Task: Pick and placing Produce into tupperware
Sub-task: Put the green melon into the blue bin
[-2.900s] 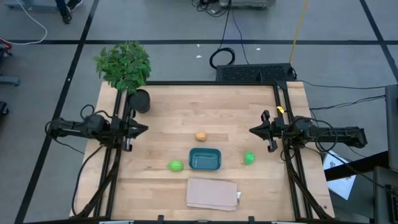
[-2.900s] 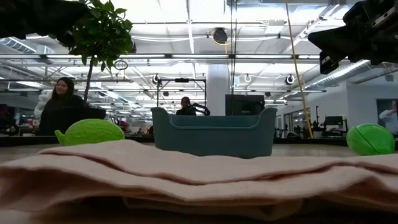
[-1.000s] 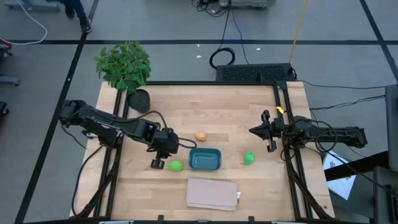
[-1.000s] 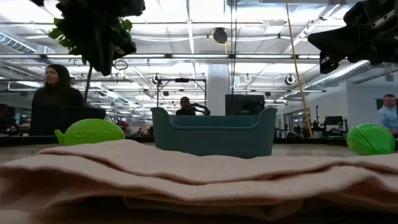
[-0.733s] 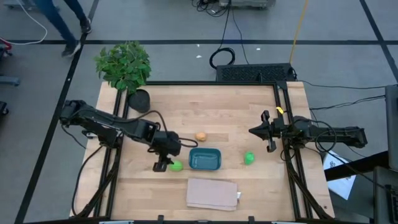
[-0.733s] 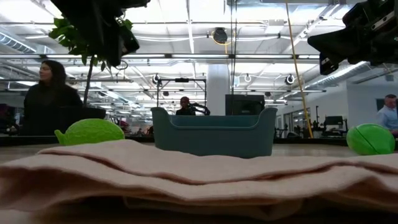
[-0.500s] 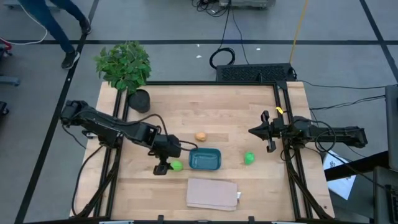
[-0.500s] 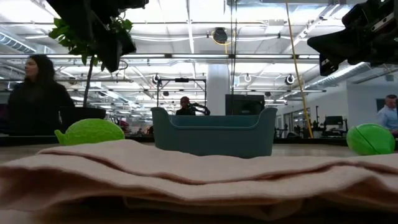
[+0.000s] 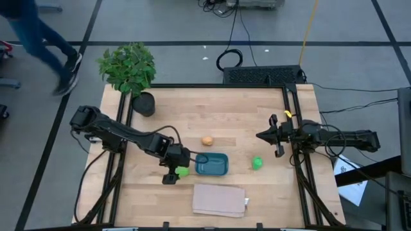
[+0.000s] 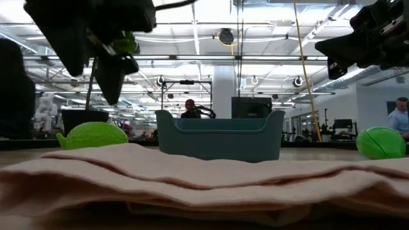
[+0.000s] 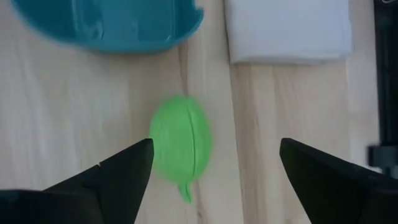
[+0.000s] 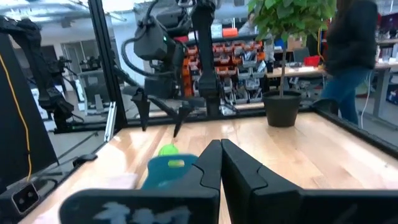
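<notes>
While the tupperware [image 9: 211, 164] sits empty mid-table, the left gripper [image 11: 211, 165] hovers with jaws spread wide over the green fruit [image 11: 179, 144] just beside it; next, descend and close. The right gripper [image 12: 220, 163] waits, clenched.

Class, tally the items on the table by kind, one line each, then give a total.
Green fruit: 2
Orange fruit: 1
Teal container: 1
Beige cloth: 1
Potted plant: 1
Total: 6
</notes>
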### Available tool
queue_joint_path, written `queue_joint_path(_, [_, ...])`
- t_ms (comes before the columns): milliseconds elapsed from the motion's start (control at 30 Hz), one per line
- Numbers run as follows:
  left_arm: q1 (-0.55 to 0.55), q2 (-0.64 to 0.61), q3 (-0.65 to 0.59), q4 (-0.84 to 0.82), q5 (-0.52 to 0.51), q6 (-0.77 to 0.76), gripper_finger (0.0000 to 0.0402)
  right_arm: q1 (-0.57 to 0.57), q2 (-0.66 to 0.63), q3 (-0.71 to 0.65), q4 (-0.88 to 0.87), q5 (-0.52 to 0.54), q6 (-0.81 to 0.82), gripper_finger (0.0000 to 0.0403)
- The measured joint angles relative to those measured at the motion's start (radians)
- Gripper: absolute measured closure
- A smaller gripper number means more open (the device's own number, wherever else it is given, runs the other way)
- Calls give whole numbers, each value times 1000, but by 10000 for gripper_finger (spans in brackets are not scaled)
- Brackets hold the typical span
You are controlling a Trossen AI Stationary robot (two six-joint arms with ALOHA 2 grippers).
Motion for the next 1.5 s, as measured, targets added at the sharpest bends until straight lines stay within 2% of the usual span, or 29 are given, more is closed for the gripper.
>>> queue_joint_path(400, [26,103,1,16,0,58,46,0,28,0,12,0,3,403])
queue_joint_path(667, [31,123,1,28,-1,72,46,0,30,0,10,0,3,403])
queue_joint_path(833, [31,123,0,19,-42,67,46,0,34,0,8,0,3,403])
queue_joint_path(1500, [29,122,-141,200,-24,45,46,0,34,0,8,0,3,403])
